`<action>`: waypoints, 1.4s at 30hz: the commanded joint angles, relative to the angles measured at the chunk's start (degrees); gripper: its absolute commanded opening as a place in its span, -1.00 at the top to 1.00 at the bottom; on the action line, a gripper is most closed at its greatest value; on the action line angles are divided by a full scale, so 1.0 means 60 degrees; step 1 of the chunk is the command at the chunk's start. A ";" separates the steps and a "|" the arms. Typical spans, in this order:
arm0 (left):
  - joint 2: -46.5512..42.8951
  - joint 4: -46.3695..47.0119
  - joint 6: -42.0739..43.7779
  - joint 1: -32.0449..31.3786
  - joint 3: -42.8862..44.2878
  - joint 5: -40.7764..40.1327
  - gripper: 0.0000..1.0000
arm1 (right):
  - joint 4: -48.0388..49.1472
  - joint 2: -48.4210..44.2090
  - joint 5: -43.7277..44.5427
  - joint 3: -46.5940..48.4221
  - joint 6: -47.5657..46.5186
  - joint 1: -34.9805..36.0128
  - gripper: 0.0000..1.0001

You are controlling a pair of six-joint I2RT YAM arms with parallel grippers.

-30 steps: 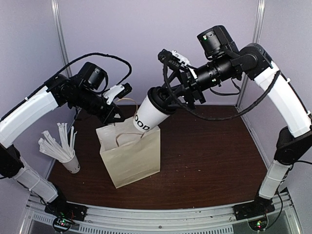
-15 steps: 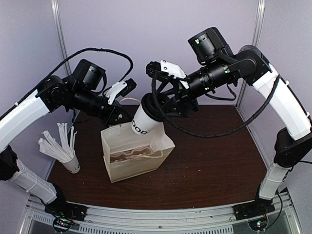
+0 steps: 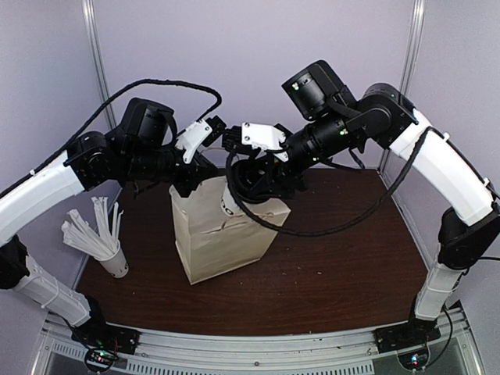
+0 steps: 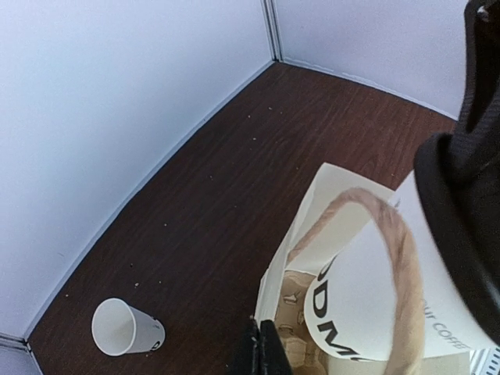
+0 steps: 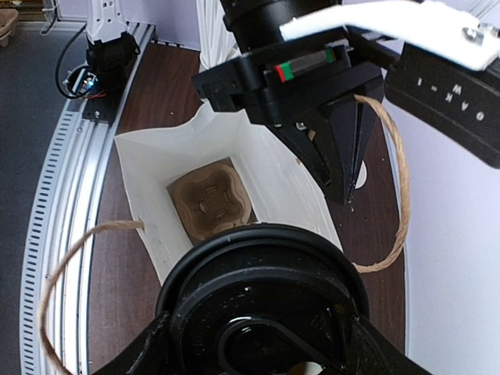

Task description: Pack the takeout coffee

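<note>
The takeout coffee (image 3: pixel 231 205), a white cup with dark print (image 4: pixel 375 305) and a black lid (image 5: pixel 266 305), hangs tilted with its lower part inside the mouth of a white paper bag (image 3: pixel 223 234). My right gripper (image 3: pixel 254 183) holds the cup's top, its fingers (image 5: pixel 144 348) on either side of the lid. My left gripper (image 4: pixel 262 348) is shut on the bag's back rim (image 4: pixel 277 289), holding the mouth wide. A brown pulp cup carrier (image 5: pixel 209 199) lies on the bag's floor under the cup. The twine handles (image 5: pixel 398 180) loop loosely at both sides.
A white cup full of wrapped straws (image 3: pixel 109 250) stands left of the bag. A small empty white cup (image 4: pixel 125 328) sits on the dark table near the back-left wall. Panel walls (image 3: pixel 250 70) close off the back and sides. The arm bases (image 3: pixel 101 340) sit at the near edge.
The bag's mouth was pulled wide and the bag shifted right. The right arm swung left and down, lowering the cup from above the bag into its mouth.
</note>
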 commanded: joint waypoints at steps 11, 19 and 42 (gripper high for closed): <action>-0.0809 0.2700 -0.0113 0.0029 -0.1885 0.0475 0.96 | 0.0661 -0.0278 0.0883 -0.1778 -0.0139 0.0233 -0.27; -0.1327 0.2242 -0.0673 -0.0030 -0.1958 0.1508 -0.12 | 0.0189 -0.0449 0.1485 -0.2547 -0.0433 0.1148 -0.27; -0.2307 0.1477 -0.1843 0.1478 -0.4142 -0.0657 -0.73 | 0.0573 0.0385 0.3489 -0.2508 -0.1478 0.1818 -0.25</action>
